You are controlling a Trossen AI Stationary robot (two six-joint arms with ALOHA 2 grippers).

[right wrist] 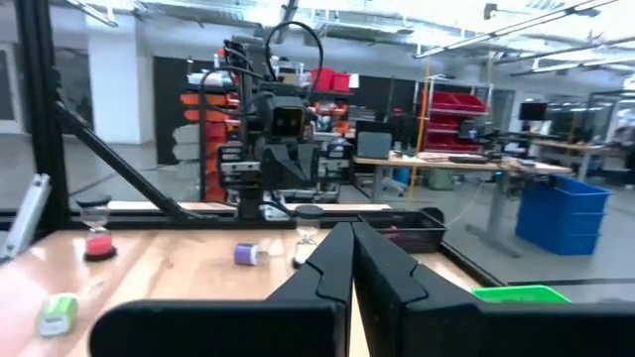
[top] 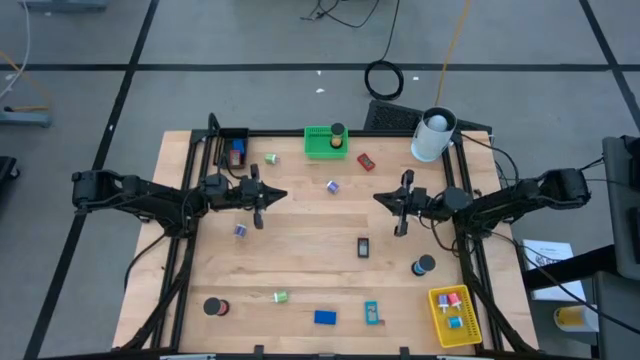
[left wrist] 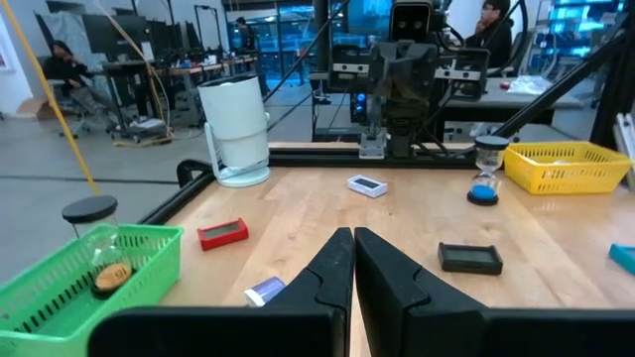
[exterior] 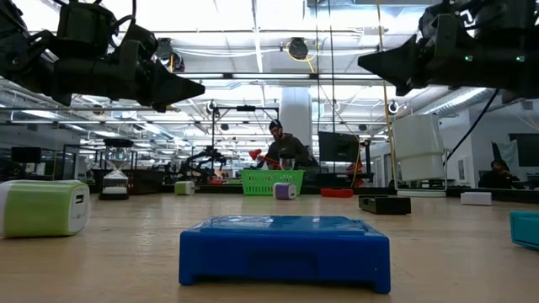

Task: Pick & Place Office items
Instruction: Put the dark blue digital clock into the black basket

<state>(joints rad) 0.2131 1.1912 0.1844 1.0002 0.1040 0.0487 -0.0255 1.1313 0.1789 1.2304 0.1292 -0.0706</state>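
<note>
Above the bench [top: 300, 235], left end effector [top: 278, 195] pressed together, gripping nothing; right end effector [top: 380, 198] likewise pinched closed, empty, clear of every item.

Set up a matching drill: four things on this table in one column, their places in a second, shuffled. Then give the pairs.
Things:
1. blue block
2. red block
3. yellow bin
4. green bin

Places:
A. far edge, middle
B. near right corner
C. near edge, middle
D. just right of the green bin

Pairs: 1-C, 2-D, 3-B, 4-A
</note>
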